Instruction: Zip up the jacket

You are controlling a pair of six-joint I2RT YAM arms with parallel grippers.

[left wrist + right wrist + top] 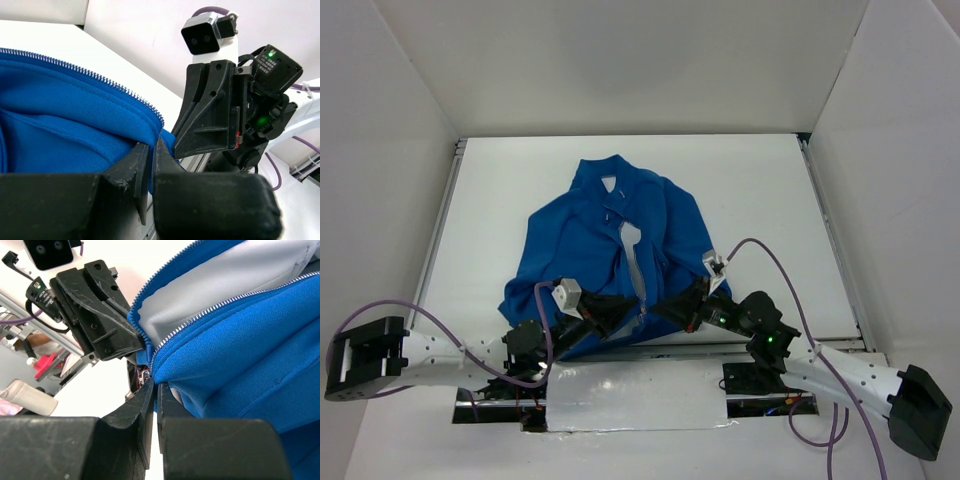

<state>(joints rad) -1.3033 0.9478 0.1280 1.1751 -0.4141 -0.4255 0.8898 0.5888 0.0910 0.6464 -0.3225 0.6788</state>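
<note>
The royal-blue jacket (590, 250) lies flat on the white table, collar at the far end. Its front is parted, showing white lining (633, 255) between two rows of light zipper teeth (225, 302). Both grippers meet at the near hem, at the bottom of the zipper. My left gripper (620, 315) is shut on the blue hem edge (150, 150) of the left panel. My right gripper (668, 308) is shut on the hem of the right panel (162, 377), with a small metal zipper piece (145, 375) just beside its fingertips. The zipper's lower end is partly hidden by the fingers.
A strip of silver tape (640, 395) covers the table's near edge between the arm bases. Aluminium rails (445, 220) (830, 230) run along both sides, with white walls around. Purple cables (770, 255) loop over each arm.
</note>
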